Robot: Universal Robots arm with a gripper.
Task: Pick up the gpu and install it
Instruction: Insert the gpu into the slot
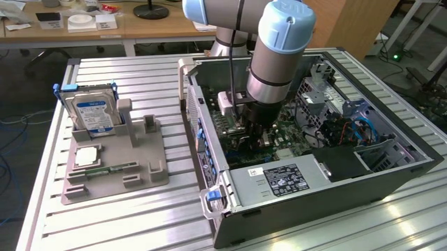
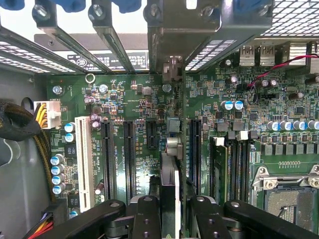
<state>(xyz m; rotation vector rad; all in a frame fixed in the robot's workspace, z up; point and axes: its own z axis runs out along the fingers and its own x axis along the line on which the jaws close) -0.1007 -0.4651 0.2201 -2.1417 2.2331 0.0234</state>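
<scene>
In the wrist view the gpu (image 2: 170, 199) is seen edge-on, a thin dark card running from between my fingers toward the case's rear slots. Its silver bracket (image 2: 180, 35) stands among the slot covers there. My gripper (image 2: 174, 221) is opening around the card, with one black finger (image 2: 144, 219) on each side. The card stands upright over the green motherboard (image 2: 139, 109), between two black expansion slots (image 2: 194, 149). Whether it sits in a slot I cannot tell. In the exterior view the gripper (image 1: 255, 137) reaches down into the open computer case (image 1: 391, 175).
A grey parts holder (image 1: 146, 180) lies at the exterior view's left, carrying a blue-labelled hard drive (image 1: 94, 112), a processor chip (image 1: 87, 156) and a memory stick (image 1: 108, 170). The power supply (image 1: 283, 180) fills the case's near corner. A white slot (image 2: 84, 164), memory slots (image 2: 234, 164) and cables (image 2: 20, 124) surround the card.
</scene>
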